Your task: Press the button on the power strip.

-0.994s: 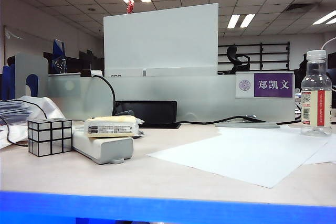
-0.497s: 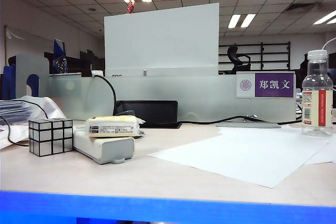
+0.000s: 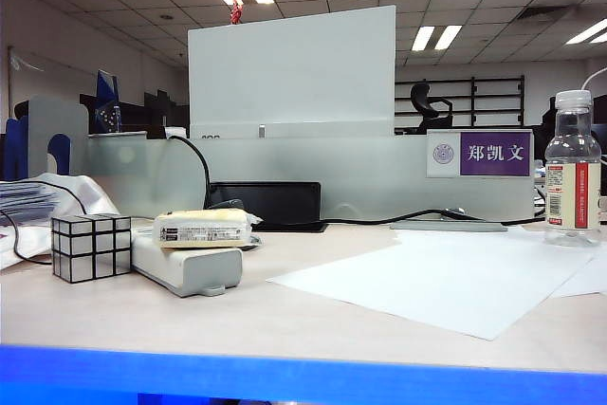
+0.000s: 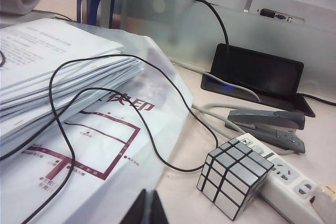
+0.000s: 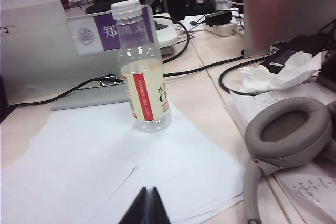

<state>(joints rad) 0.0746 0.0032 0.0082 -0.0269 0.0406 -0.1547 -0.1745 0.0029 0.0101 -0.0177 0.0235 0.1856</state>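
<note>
Grey-white power strip [image 3: 185, 266] untouched; approach not begun. Left gripper [image 4: 148, 209] and right gripper [image 5: 147, 206] jaws closed, empty. Next: left reaches toward button.

power strip [image 4: 286, 179] cut off by edge, button unseen

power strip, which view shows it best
The exterior view: the power strip lies there nearly whole, packet on top, cube beside it. The left wrist view shows only its socket face behind the cube; the right wrist view shows none.
</note>
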